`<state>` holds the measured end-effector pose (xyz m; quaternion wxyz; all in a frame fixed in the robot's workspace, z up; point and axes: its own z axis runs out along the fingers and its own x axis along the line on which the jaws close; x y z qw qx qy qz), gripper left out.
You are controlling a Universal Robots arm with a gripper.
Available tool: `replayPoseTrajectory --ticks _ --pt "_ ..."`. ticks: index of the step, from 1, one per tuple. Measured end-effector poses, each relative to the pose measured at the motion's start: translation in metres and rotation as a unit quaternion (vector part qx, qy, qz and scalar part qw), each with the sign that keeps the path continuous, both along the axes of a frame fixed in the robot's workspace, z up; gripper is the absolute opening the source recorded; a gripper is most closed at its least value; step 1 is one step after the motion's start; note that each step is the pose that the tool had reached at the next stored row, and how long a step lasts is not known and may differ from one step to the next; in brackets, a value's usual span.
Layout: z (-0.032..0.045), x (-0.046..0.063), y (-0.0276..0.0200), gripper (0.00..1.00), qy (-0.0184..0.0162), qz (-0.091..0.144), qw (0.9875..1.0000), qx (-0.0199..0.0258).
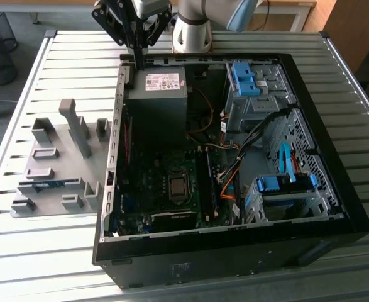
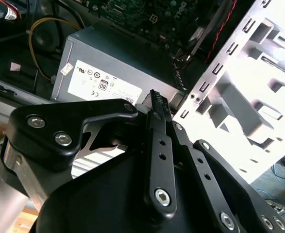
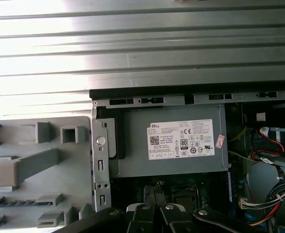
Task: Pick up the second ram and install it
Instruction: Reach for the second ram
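Clenched, with its black fingers drawn together to a point and nothing visible between them, the tool hangs over the far corner of the open computer case, on the exterior view's left. Its tip sits right at the case's rim, just beside the grey power supply. In the second wrist view the closed fingertips point down past the edge of the power supply and the perforated metal side wall.

The second ram stands on its long edge in a grey fixture on the slatted metal surface, well apart from the tool. It sits lengthwise in a low channel, with small grey blocks close along both sides. In the first wrist view it shows as a thin blue strip at the fixture's near end. A tall upright post stands on the fixture between the ram and the tool. The fixture's edge lies just beside the case's outer wall.

Room above the fixture is open. Bare slats run around it on the exterior view's left and near side. Inside the case, cables crowd the middle, and blue drive-bay clips fill the exterior view's right side.
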<state>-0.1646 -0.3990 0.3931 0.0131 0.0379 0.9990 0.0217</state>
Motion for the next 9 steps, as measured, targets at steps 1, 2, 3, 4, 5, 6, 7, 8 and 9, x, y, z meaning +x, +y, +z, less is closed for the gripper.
replayPoseTrajectory --ticks 1,2,3,4,5,6,7,8,9 --pt "0.0 -0.0006 0.0 0.1 0.0 0.0 1.0 0.0" --pt "0.0 -0.0012 0.0 0.1 0.0 0.0 1.0 0.0" --pt "0.0 -0.0019 0.0 0.1 0.0 0.0 1.0 0.0" --pt "0.0 -0.0024 0.0 0.1 0.0 0.0 1.0 0.0" --pt "0.0 -0.003 0.0 0.1 0.0 0.0 1.0 0.0" --pt "0.0 -0.0034 0.0 0.1 0.0 0.0 1.0 0.0" --pt "0.0 -0.0038 0.0 0.1 0.0 0.0 1.0 0.0" --pt "0.0 -0.0043 0.0 0.1 0.0 0.0 1.0 0.0" --pt "0.0 -0.0047 0.0 0.1 0.0 0.0 1.0 0.0"
